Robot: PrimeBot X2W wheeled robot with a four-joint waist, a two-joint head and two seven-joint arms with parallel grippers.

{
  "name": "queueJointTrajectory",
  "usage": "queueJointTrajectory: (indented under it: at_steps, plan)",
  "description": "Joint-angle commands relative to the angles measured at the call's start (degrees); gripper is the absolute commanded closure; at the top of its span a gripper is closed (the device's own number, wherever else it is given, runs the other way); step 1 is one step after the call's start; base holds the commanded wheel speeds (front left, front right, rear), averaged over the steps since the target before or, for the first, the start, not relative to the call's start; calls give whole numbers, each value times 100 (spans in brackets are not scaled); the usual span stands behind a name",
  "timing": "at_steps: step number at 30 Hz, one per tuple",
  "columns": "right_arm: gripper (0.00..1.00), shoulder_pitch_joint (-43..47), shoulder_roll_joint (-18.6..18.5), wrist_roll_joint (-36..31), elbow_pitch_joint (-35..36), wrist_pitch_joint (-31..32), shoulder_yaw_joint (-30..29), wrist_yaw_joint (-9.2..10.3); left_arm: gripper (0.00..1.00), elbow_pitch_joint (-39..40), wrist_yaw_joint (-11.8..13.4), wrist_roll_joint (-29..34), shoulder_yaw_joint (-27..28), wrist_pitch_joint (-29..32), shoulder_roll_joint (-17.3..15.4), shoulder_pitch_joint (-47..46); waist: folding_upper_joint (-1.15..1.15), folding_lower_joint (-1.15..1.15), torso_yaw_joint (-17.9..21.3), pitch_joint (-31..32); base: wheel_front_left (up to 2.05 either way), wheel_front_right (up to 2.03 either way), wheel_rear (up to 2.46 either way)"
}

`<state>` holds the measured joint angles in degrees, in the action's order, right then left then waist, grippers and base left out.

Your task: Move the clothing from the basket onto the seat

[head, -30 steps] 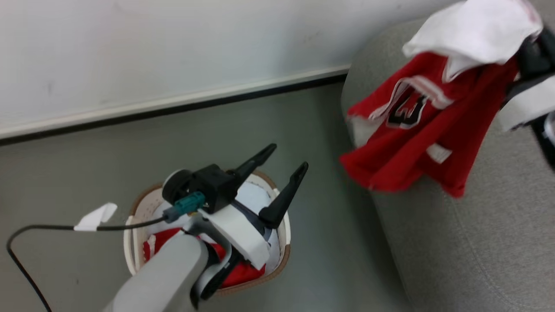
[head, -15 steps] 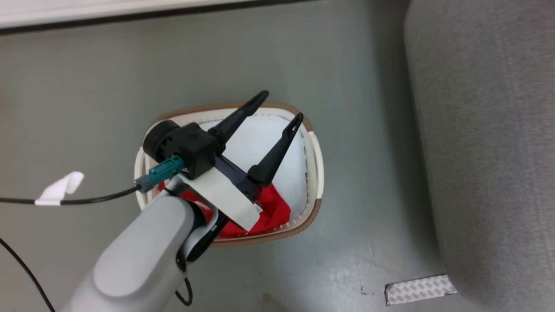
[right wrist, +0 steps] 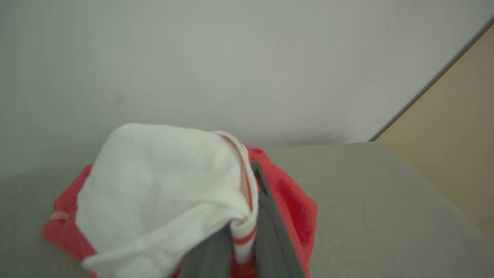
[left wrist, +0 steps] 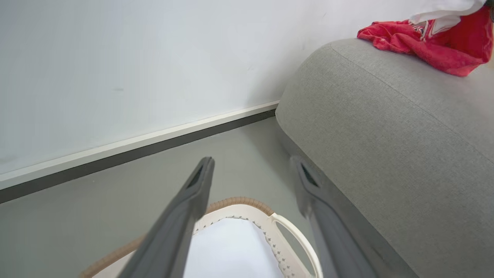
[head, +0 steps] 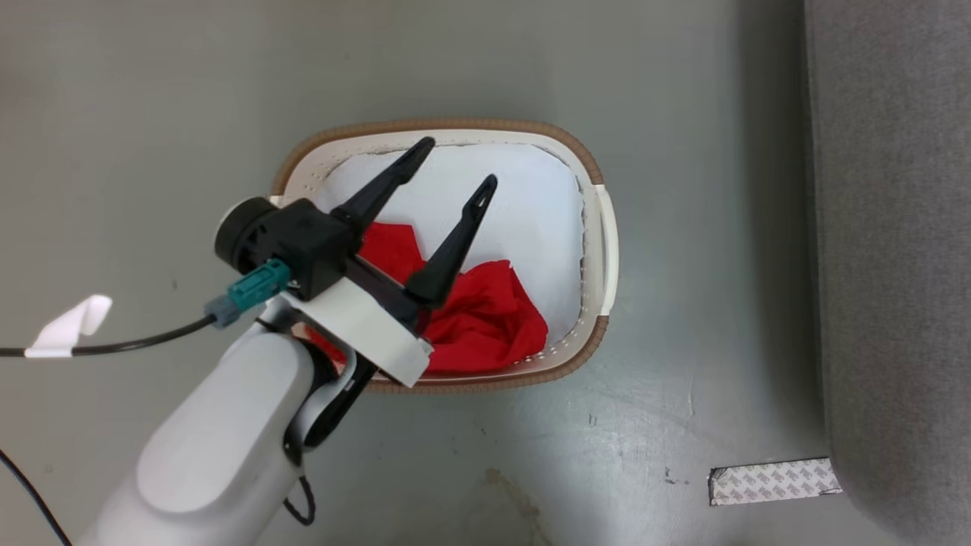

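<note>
Left claw (head: 455, 163) hangs spread wide over the basket (head: 599, 227), where red cloth (head: 485, 318) lies crumpled on the liner (head: 531, 205). It looks soft, light and limp, best pinched deep at a raised fold. Right claw (right wrist: 247, 231) is clamped on white-and-red cloth (right wrist: 162, 185) lying on the seat (right wrist: 366, 200).

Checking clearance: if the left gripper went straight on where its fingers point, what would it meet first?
Most likely the bare floor past the basket's far rim. The left gripper aims between the wall and the sofa, whose rounded side lies close; depth is unclear.
</note>
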<state>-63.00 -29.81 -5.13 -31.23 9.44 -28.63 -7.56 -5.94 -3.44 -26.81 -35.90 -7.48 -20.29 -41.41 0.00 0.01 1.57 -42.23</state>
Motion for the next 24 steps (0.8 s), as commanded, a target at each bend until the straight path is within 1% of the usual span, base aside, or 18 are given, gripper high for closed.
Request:
queueJointTrajectory:
  at_steps: [1, 4, 8, 10, 11, 12, 15, 17, 19, 21, 24]
  plan:
    - [100, 97, 79, -49, -25, -84, -85, 14, 0, -5, 14, -40, 7, 0, -54, 76, 0, -1, -27, -20, 0, 0, 0]
    - [100, 327, 379, -161, -158, -328, -338, 14, 0, 4, 66, -62, 42, 15, -148, 161, 0, -1, -15, 4, 0, 0, 0]
    - [100, 546, 715, -322, -363, -491, -569, 14, 0, -10, 108, -88, 35, 51, -224, 278, 0, -1, 34, 116, 0, 0, 0]
    - [54, 636, 830, -362, -443, -558, -666, 14, 0, -20, 135, -103, 48, 76, -261, 301, 0, -1, 57, 202, 0, 0, 0]
    - [10, 687, 868, -373, -479, -582, -695, 14, 0, -20, 146, -104, 60, 78, -280, 309, 0, -1, 70, 251, 0, 0, 0]
    - [0, 731, 887, -375, -515, -598, -745, 14, 0, -20, 161, -112, 69, 73, -293, 320, 0, -1, 83, 302, 0, 0, 0]
    - [0, 846, 929, -303, -553, -766, -798, 14, 0, -49, 206, -142, 100, 35, -302, 371, 0, -1, 110, 484, 0, 0, 0]
    - [0, 1035, 958, -208, -611, -899, -661, 14, 0, -117, 229, -171, 107, -10, -289, 463, 0, -1, 122, 675, 0, 0, 0]
    - [0, 1269, 899, -131, -636, -1044, -481, 14, 0, -213, 238, -213, 101, -68, -266, 573, 0, -1, 136, 909, 0, 0, 0]
    - [0, 1539, 837, -61, -591, -1236, -272, 14, 0, -292, 265, -252, 116, -199, -248, 687, 0, -1, 137, 1152, 0, 0, 0]
    - [0, 1986, 878, 66, -476, -1527, -40, 14, 0, -514, 334, -282, 132, -379, -229, 943, 0, -1, 115, 1558, 0, 0, 0]
